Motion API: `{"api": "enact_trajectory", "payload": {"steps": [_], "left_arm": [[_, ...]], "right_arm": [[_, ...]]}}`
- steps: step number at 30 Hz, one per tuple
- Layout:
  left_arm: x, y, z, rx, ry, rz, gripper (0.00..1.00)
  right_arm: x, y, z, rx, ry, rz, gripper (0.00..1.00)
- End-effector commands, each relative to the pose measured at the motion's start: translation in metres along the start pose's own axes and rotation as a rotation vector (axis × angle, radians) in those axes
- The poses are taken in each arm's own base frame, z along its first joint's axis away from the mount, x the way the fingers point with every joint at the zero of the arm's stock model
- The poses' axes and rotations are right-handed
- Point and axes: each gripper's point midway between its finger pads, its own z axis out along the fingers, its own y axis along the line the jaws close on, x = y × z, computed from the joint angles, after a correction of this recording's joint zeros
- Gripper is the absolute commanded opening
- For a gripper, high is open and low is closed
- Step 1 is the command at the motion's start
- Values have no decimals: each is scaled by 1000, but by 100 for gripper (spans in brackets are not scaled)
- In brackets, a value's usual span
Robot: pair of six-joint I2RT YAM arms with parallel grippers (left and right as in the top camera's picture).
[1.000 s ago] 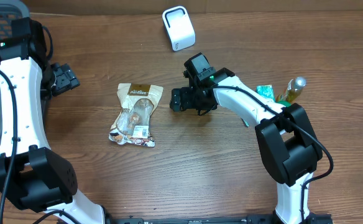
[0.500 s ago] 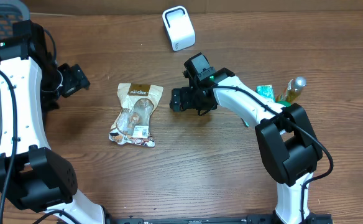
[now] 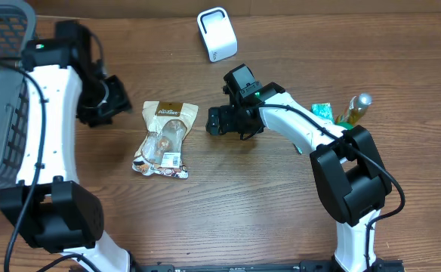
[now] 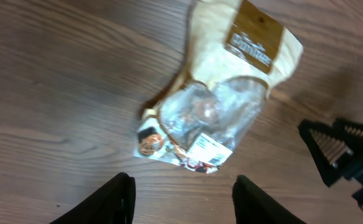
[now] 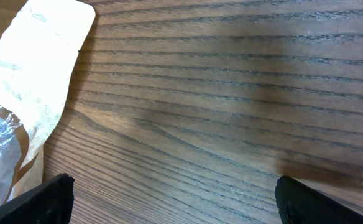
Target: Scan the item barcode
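The item, a tan and clear snack bag [image 3: 164,140], lies flat on the wooden table, with a white barcode label [image 4: 206,149] near its lower end. My left gripper [image 3: 113,100] hovers just left of the bag; in the left wrist view its jaws [image 4: 184,202] stand apart over bare wood below the bag [image 4: 222,99]. My right gripper [image 3: 216,121] sits open just right of the bag, with only the bag's tan edge [image 5: 32,93] at the left of its view [image 5: 175,202]. A white scanner [image 3: 217,34] stands at the back.
A grey mesh basket [image 3: 1,98] fills the far left edge. A green packet [image 3: 322,111] and a small bottle [image 3: 356,108] stand at the right behind the right arm. The right gripper's black fingers [image 4: 343,155] show in the left wrist view.
My left arm has swung right, from the table's left edge up to the bag, and its jaws have narrowed. The right arm and the bag have stayed still.
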Motion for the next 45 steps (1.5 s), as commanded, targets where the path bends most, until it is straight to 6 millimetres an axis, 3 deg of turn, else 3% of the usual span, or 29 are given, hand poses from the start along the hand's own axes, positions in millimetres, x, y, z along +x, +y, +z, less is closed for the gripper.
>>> {"api": "enact_trajectory", "payload": {"steps": [1,4,6,8,9,11,14,24,31,37,45], "left_arm": [[3,-18,5,-15,-8,61,45],[3,-27,7,-44,-34,78,45],[3,-34,8,-39,-43,95,50],[0,-42,8,-20,-61,100,47],[-4,-45,8,-13,-83,77,33],[-9,-46,8,-12,-103,38,18],[-16,-44,10,-29,-131,-23,5],[-26,-31,34,-177,-139,-21,4],[-29,-26,79,-246,-49,-14,4],[-27,-19,123,-290,50,17,4],[-29,-17,149,-302,89,66,4]], "right_arm": [[-2,-2,-2,6,-12,1,100],[-1,-3,-2,8,-8,2,100],[-1,-3,-2,8,-6,3,100],[-1,-3,-2,9,-6,3,100],[-1,-3,-2,9,-6,3,100],[-1,-3,-2,9,-5,3,100],[1,-4,-2,15,1,5,100],[-5,-32,-7,74,-4,61,100],[-13,-56,-14,89,-13,141,100],[-12,-57,-14,91,-10,144,100],[-13,-57,-14,89,-14,143,100]]}}
